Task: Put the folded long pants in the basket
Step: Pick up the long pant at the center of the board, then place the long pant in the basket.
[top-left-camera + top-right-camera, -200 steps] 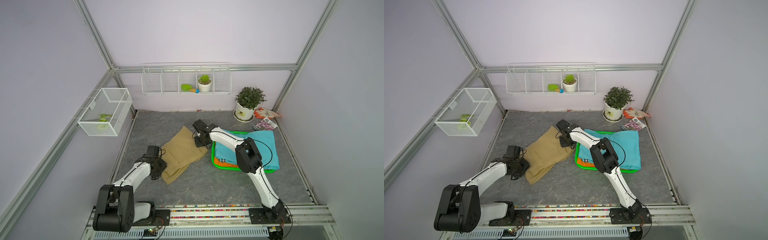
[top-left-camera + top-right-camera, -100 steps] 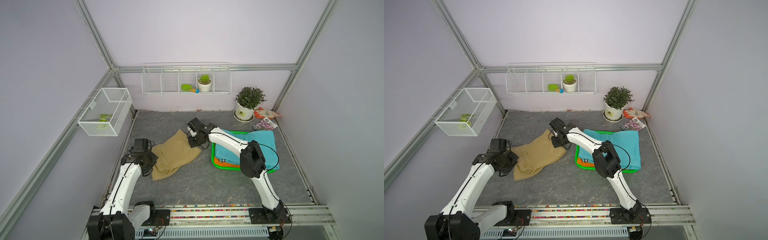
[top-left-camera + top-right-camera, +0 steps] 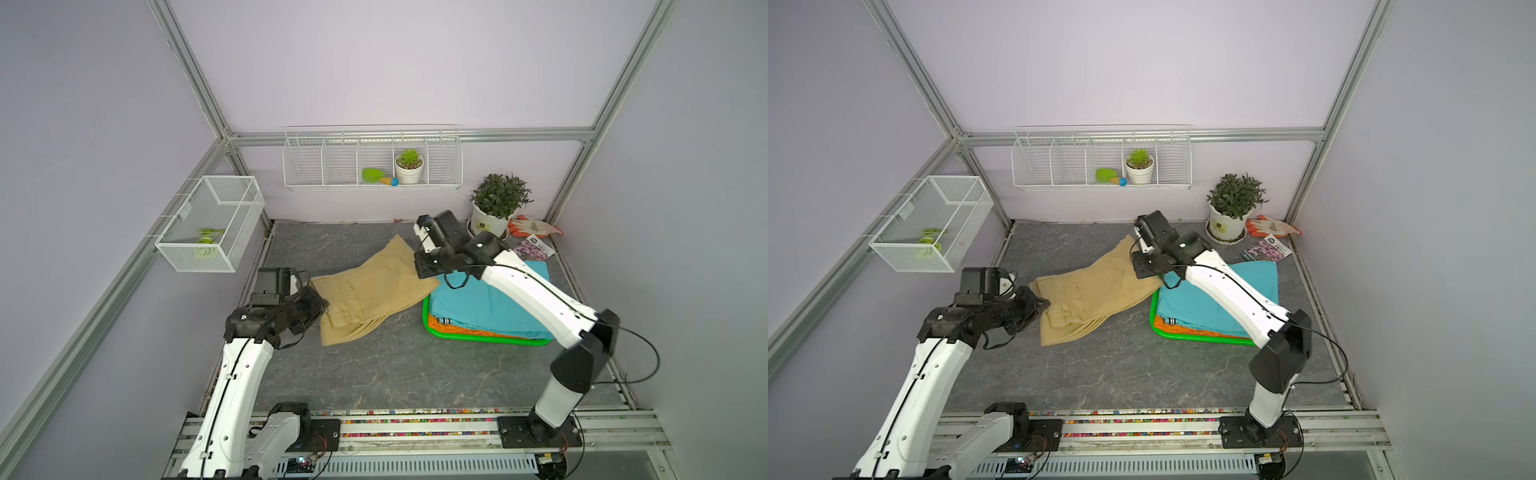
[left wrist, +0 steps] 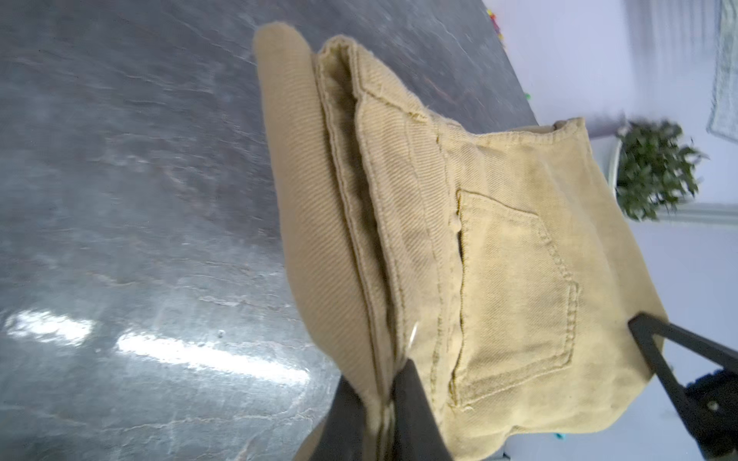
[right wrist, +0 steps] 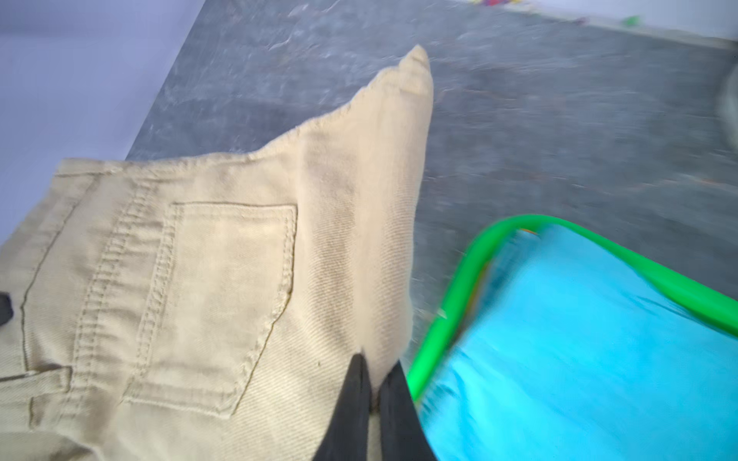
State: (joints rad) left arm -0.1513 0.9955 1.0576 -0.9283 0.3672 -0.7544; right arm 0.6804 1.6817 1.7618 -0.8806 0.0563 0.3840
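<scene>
The folded tan khaki pants point(image 3: 374, 291) are seen slung between two arms just left of the green plastic basket point(image 3: 457, 335), one corner reaching the basket's near rim while the loose lower layers sag toward the grey marbled tabletop point(image 3: 374, 374); whether the lowest fold rests on it cannot be told. Inside the basket, the teal pants point(image 3: 478, 299) are stacked over the orange pants point(image 3: 457, 327), so the khaki pair is judged to be the last to go in. The left gripper point(image 4: 381, 403) is shown clamped on the stacked edge beside the back pocket, its jaws nearly together with only the cloth layers between them. The right gripper point(image 5: 373, 395) is pinched tight on the opposite edge, next to the basket's rim point(image 5: 459, 279). For the carry to be done well, it is judged that both arms should be moved across together at an unchanged spacing, so the fold is neither stretched open nor allowed to droop; the hanging layers should be raised clear of the rim before the crossing, the pair lowered flat onto the teal pants, and both grips released only once the cloth is fully supported.
</scene>
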